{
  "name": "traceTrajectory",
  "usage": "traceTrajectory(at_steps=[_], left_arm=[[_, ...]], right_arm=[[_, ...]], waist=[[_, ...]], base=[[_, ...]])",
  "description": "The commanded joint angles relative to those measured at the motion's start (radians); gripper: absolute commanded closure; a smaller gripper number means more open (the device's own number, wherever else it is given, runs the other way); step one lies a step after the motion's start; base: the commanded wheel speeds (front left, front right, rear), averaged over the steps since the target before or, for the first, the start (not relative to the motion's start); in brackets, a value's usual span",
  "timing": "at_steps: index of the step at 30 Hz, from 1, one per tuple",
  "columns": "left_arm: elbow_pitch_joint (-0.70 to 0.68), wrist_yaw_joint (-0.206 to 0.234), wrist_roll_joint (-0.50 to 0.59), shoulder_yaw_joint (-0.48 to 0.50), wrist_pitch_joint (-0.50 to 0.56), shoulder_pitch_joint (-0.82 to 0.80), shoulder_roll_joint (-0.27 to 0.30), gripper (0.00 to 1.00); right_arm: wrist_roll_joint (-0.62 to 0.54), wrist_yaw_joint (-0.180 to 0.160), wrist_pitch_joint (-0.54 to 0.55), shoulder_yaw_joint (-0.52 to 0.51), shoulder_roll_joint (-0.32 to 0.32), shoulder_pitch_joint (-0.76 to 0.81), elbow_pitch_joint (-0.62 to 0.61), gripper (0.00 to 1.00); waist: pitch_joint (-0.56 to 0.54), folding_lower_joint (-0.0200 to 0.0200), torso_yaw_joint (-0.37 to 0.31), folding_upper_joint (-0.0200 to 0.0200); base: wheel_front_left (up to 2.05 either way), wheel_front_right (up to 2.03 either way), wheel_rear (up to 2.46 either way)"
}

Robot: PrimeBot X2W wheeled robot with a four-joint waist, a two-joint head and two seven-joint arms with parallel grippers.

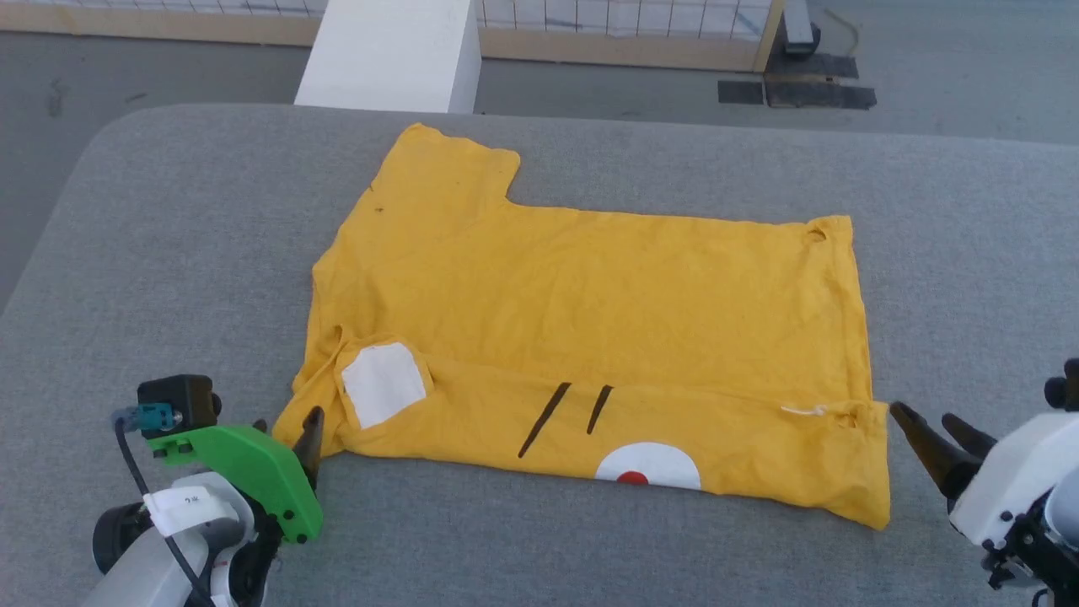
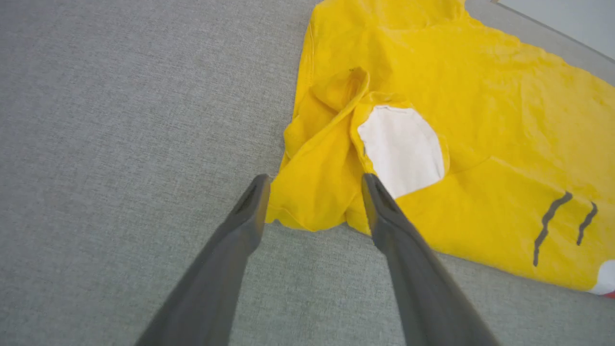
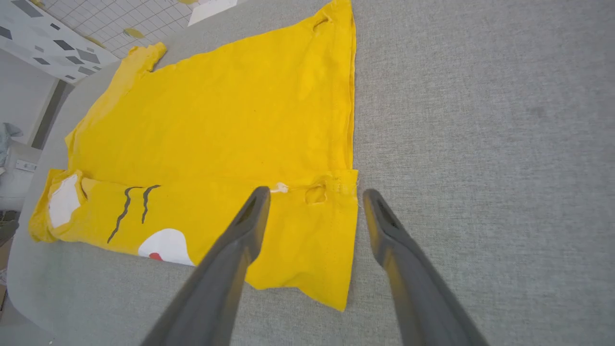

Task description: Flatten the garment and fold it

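The mustard-yellow garment [image 1: 590, 312] lies spread on the grey table [image 1: 169, 253], its near edge folded over so that a white patch [image 1: 383, 384], two black strokes [image 1: 560, 413] and a white half-circle with a red dot [image 1: 647, 468] face up. One sleeve [image 1: 438, 160] points to the far side. My left gripper [image 2: 314, 185] stands open at the bunched near-left corner [image 2: 317, 192], its fingers either side of the fabric. My right gripper [image 3: 314, 194] is open over the near-right hem [image 3: 331, 211]; in the head view the right gripper [image 1: 931, 426] sits just right of that corner.
A white block [image 1: 392, 52] stands beyond the table's far edge, with a wooden-framed grid panel [image 1: 632, 25] and dark floor mats [image 1: 797, 88] behind. Bare grey table surface surrounds the garment on all sides.
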Motion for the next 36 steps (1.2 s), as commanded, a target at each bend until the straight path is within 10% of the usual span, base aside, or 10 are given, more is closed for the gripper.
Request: traceTrajectory(at_steps=[1,7,21,23,36], left_arm=[[-0.028,0.017,-0.009,-0.002,0.028,0.011,0.013,0.00],[-0.056,0.071,0.008,-0.032,0.129,-0.006,0.051,0.00],[0.157,0.028,-0.040,-0.080,0.252,-0.091,0.005,0.00],[0.166,0.022,-0.057,-0.079,0.258,-0.084,-0.008,1.00],[0.055,0.010,-0.110,0.044,0.103,-0.035,-0.013,1.00]], right_arm=[[-0.003,-0.001,0.007,-0.010,0.010,0.017,-0.014,0.00],[-0.008,-0.001,0.029,-0.020,0.031,0.034,-0.058,0.00],[-0.019,-0.001,0.054,-0.016,0.034,0.005,-0.103,0.00],[-0.022,-0.001,0.058,-0.012,0.030,0.006,-0.105,0.00],[-0.274,-0.001,0.162,0.101,-0.017,0.032,-0.125,0.00]], waist=[[-0.017,0.0000,0.011,0.0000],[0.012,0.0000,-0.002,0.0000],[0.099,0.0000,-0.045,0.0000],[0.100,0.0000,-0.044,0.0000],[0.085,0.0000,-0.023,0.0000]], base=[[0.00,0.00,0.00],[0.00,0.00,0.00],[0.00,0.00,0.00],[0.00,0.00,0.00],[0.00,0.00,0.00]])
